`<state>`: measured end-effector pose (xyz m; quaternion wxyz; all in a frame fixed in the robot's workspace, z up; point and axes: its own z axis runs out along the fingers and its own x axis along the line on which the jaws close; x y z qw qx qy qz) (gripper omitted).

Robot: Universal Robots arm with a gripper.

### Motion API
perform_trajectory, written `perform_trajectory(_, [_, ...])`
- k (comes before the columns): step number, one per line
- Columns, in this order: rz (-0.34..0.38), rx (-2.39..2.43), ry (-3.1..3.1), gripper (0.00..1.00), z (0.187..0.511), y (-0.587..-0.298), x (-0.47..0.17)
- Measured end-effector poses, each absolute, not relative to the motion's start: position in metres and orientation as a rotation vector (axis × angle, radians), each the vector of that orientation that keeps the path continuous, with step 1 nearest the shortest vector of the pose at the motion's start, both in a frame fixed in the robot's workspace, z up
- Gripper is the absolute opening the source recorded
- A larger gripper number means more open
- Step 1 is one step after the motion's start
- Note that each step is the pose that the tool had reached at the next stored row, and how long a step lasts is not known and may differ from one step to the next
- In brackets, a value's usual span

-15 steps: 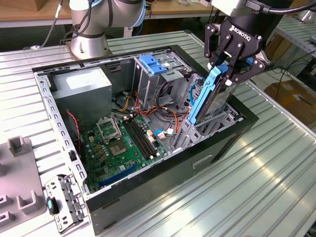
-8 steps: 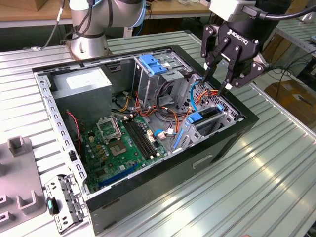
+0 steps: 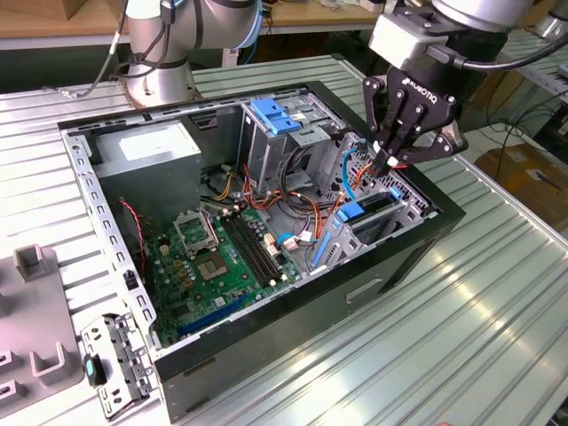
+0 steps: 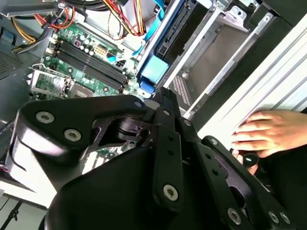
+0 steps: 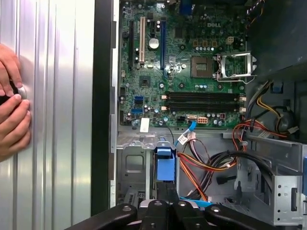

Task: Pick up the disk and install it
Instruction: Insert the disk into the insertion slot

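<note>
A robotics laboratory or workshop is indicated. An open computer case [image 3: 293, 330] is laid on a ribbed aluminium table [image 3: 497, 342], with its motherboard [image 3: 222, 257] exposed. In the exterior view, a robot arm base [image 3: 160, 84] is seen at eleven o'clock from the case, and a gripper [image 3: 388, 164] is held over its two o'clock corner. A wooden bench [image 3: 44, 25] is seen at twelve o'clock, a brown box [image 3: 524, 173] at three and grey fixtures [image 3: 31, 311] at nine.
</note>
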<state>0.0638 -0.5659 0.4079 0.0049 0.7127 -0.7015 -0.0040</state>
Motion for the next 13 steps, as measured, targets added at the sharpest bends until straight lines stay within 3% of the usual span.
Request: perform_trajectory(13, [-0.012, 2.232, -2.197, 0.11, 0.38, -0.567, 0.068])
